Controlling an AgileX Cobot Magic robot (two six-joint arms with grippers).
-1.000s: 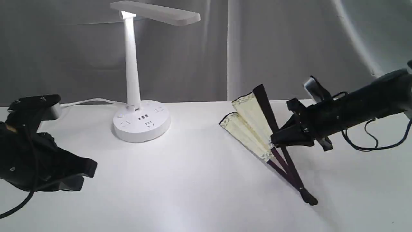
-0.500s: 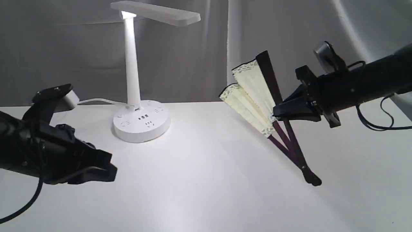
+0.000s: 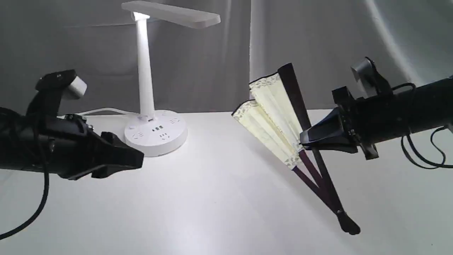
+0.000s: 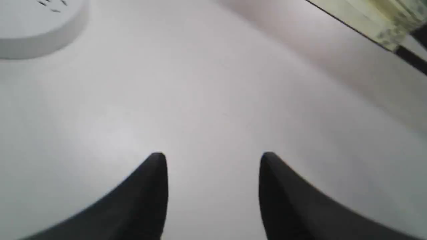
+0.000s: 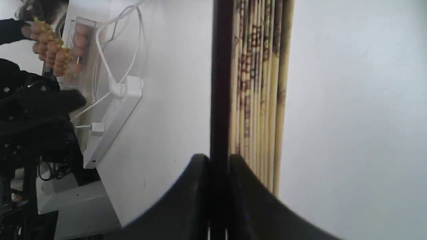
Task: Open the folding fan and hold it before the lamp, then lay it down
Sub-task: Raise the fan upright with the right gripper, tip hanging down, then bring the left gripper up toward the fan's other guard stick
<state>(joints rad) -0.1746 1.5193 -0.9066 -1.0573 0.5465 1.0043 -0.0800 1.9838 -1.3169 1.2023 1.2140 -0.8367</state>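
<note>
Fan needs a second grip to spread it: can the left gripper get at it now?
Probably yes: the left gripper is open and empty, nothing stands on the table between it and the fan, and the lamp sits back from that path.
</note>
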